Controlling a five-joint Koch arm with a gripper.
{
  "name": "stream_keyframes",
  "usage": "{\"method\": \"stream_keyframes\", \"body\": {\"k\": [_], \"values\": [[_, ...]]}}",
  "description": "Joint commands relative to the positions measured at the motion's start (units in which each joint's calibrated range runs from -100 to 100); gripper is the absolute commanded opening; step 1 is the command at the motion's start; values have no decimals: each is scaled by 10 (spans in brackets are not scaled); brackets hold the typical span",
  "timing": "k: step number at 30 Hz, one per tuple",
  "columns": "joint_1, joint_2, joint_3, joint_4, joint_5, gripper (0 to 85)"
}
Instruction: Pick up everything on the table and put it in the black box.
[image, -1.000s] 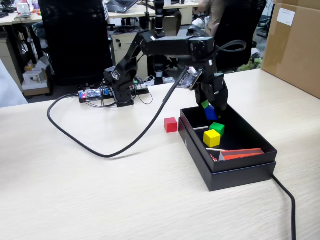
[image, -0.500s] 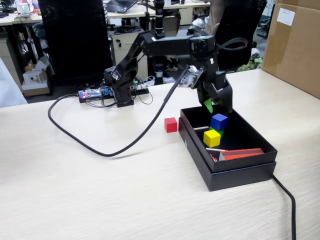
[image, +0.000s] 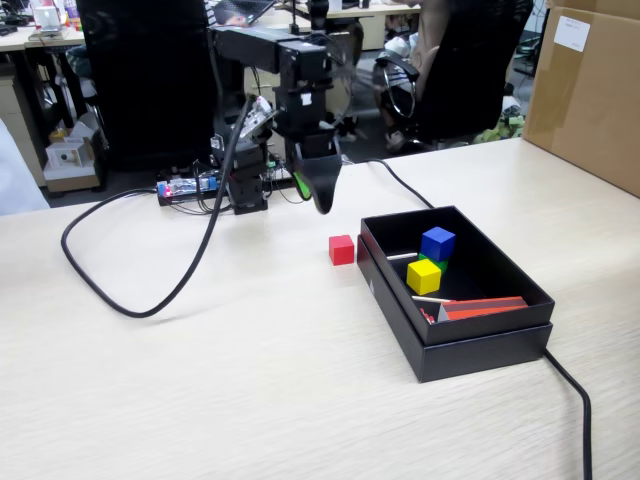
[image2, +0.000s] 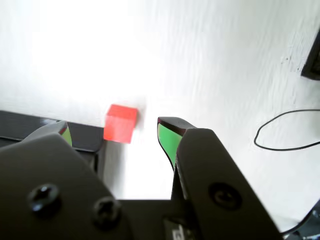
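The red cube (image: 342, 250) sits on the beige table (image: 200, 380) just left of the black box (image: 480, 345). In the box lie the blue cube (image: 437, 243), the yellow cube (image: 424, 276) and a sliver of the green cube (image: 438, 263) between them, with white sticks and a red-orange strip (image: 485, 307). My gripper (image: 318, 190) hangs open and empty above and behind the red cube. In the wrist view the red cube (image2: 120, 123) shows between the spread green-padded jaws of the gripper (image2: 115, 131), farther off, with the box edge (image2: 30, 127) at the left.
A thick black cable (image: 150, 290) loops over the table's left part, and another cable (image: 570, 390) runs past the box to the front right. A large brown carton (image: 590, 90) stands at the back right. The arm's base (image: 245, 180) and electronics sit at the far edge.
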Motion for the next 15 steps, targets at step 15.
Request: {"method": "stream_keyframes", "body": {"k": [15], "values": [[43, 195, -34, 154, 110, 396]]}}
